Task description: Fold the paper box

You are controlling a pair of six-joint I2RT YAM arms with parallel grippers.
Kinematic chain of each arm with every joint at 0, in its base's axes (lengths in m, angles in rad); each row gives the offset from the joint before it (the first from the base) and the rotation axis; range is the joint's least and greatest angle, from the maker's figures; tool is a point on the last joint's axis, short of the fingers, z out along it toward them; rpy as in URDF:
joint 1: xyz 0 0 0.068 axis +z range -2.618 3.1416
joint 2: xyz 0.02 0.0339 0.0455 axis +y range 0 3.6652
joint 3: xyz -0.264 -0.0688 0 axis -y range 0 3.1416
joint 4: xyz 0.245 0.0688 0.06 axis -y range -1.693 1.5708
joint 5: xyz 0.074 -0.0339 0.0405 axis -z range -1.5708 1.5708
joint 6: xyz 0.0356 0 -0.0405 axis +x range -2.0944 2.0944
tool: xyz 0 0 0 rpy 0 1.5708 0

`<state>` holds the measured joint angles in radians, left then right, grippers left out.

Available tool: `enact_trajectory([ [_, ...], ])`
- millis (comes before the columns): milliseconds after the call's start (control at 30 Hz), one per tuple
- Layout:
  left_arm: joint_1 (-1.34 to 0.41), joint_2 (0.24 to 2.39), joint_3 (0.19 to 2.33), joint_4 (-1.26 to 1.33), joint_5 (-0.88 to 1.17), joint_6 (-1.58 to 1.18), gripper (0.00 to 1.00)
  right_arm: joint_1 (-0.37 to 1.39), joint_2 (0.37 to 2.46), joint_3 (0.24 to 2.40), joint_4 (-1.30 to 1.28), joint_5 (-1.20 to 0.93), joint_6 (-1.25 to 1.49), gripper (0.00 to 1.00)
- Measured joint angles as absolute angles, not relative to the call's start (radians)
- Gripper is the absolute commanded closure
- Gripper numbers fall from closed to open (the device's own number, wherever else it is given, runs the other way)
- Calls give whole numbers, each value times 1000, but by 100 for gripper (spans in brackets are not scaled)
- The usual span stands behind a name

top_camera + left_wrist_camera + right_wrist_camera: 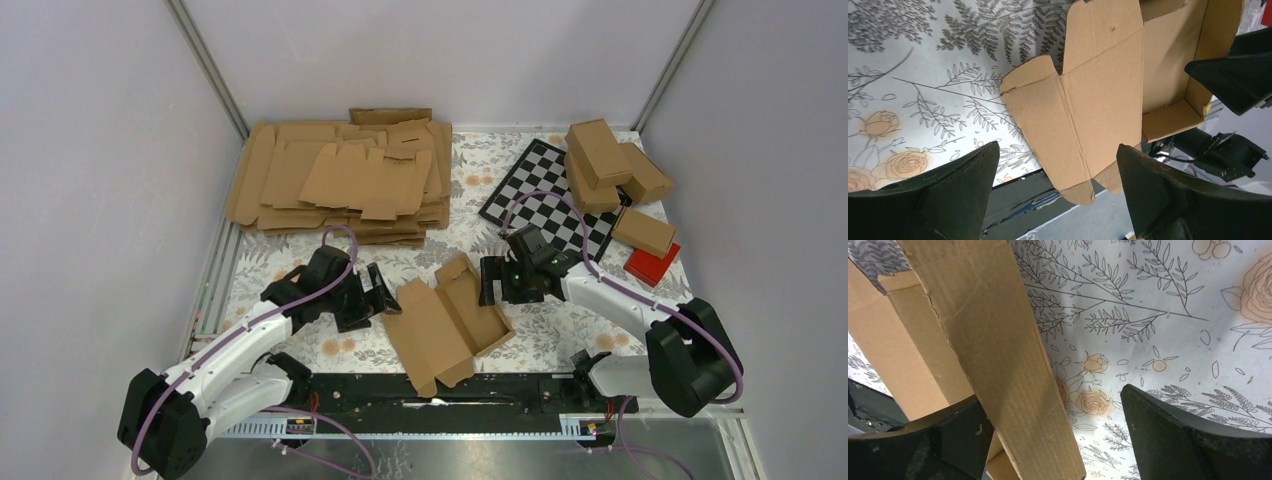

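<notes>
A floral tablecloth (540, 335) forms the work surface. The left gripper (385, 293), wide and empty, sits just left of the box (445, 322). The box lies between both grippers, half-formed: tray walls up, lid and flaps unfolded. The right gripper (489, 283), also wide, has a box wall between its jaws.

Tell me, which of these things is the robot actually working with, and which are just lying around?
In use: half-folded paper box, left gripper, right gripper, both open.
Lying about: heap of flat blanks, finished cartons, checkerboard, red block.
</notes>
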<state>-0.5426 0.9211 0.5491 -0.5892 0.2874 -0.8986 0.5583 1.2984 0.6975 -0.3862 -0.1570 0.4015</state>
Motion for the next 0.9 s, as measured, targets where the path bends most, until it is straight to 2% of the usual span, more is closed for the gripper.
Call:
enact_trajectory([
  [167, -543, 932, 496, -518, 352, -902, 11, 558, 1300, 683, -374, -158, 420, 12],
  [267, -543, 933, 457, -486, 390, -916, 12, 558, 1300, 683, -368, -148, 426, 23],
  [567, -543, 927, 423, -425, 439, -943, 12, 558, 1296, 682, -376, -73, 434, 27],
  [900, -543, 925, 422, -384, 472, -943, 12, 558, 1296, 627, -346, -10, 454, 50],
])
